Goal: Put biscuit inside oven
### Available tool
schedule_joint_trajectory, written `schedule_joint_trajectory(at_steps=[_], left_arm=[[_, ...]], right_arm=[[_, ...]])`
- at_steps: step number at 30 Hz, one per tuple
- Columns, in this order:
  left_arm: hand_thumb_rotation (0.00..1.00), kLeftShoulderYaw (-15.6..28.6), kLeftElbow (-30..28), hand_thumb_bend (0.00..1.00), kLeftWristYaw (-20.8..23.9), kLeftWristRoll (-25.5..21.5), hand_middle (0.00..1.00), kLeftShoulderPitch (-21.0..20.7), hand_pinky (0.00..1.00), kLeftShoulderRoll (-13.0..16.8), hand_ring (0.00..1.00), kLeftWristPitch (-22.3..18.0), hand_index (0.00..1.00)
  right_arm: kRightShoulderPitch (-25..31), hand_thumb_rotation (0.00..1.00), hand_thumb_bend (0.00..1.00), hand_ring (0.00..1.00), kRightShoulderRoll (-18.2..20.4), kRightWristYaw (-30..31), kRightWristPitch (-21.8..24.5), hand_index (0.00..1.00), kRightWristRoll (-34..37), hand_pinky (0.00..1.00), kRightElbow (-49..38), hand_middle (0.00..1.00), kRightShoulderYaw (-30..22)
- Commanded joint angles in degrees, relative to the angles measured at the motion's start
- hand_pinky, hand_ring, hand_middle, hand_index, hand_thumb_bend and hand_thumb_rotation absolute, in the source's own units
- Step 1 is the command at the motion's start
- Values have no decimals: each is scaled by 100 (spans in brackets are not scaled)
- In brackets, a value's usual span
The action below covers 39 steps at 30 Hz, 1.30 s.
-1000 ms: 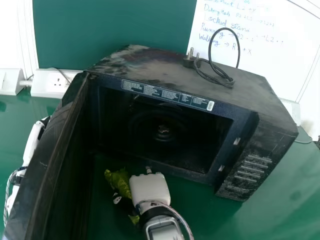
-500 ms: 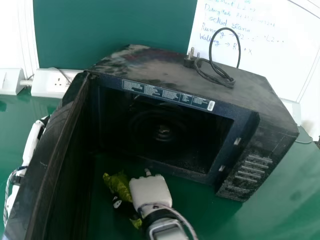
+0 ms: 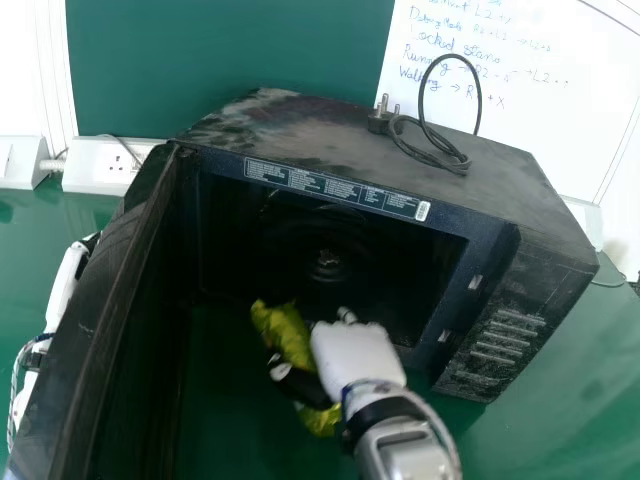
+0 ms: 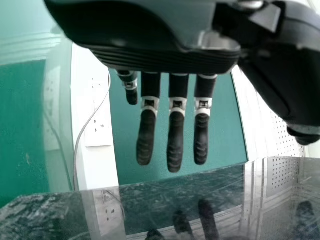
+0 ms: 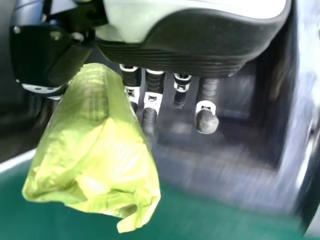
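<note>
- Right robot hand grasps one yellow-green biscuit packet, pinned between its thumb and fingers; this one packet slants in the grip before the opening.
- One microwave oven sits on the green tabletop, its single door swung wide on the robot's left.
- As for the biscuit packet, one end is near the front bottom edge of the oven's opening, about midway along it; whether that end crosses the edge cannot be told. The other end slants toward the robot, above the tabletop.
- Left robot hand is beyond the door, near the tabletop's left side, with nothing in its grasp, its fingers extended.
- Two slots mark the oven's front frame, one above the other, right of the opening; one printed label runs along the top front edge.
- One black power cord lies looped on the oven's top, its one plug near the back edge.
- Two white wall boxes line the tabletop's back left.
</note>
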Motion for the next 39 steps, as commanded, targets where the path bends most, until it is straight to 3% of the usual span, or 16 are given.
schedule_joint_trajectory(at_steps=[1, 8, 9, 12, 16, 28, 29, 31, 39], left_arm=[[7, -16, -18, 52, 18, 0, 39, 35, 26, -28, 31, 10, 48], [7, -23, -2, 52, 30, 27, 38, 34, 26, -12, 30, 8, 48], [7, -21, -8, 52, 34, 23, 38, 37, 26, -16, 30, 19, 48], [7, -13, 4, 52, 18, -8, 38, 45, 26, -19, 31, -2, 48], [7, -17, -4, 52, 17, 0, 39, 54, 26, -8, 31, -12, 48], [7, -25, -5, 52, 23, 4, 39, 50, 26, -10, 30, -27, 48], [7, -24, 5, 52, 24, 6, 39, 48, 26, -10, 31, -40, 48], [7, -21, 25, 51, 16, -8, 39, 45, 26, -14, 30, -63, 48], [7, -1, 0, 52, 8, -48, 38, 86, 26, -18, 31, -36, 48]], right_arm=[[-158, 0, 57, 16, -21, -13, 3, 63, 118, 8, -98, 47, -181], [-429, 0, 56, 15, -75, -497, 62, 62, 383, 7, 142, 47, -523], [-470, 0, 54, 15, -75, -584, 81, 54, 382, 7, 219, 47, -536], [-625, 0, 53, 16, -111, -824, 115, 50, 397, 8, 503, 47, -546], [-884, 0, 53, 17, -196, -1087, 160, 49, 466, 8, 925, 47, -530], [-1397, 0, 53, 13, -708, -2650, 57, 49, 1342, 6, 2450, 47, -201], [-1423, 6, 52, 12, -743, -2752, 68, 49, 1393, 6, 2547, 34, -172], [-1486, 10, 52, 12, -828, -2982, 82, 49, 1467, 5, 2761, 25, -113], [-1998, 12, 52, 14, -1179, -4166, 75, 49, 1802, 7, 3975, 23, 90]])
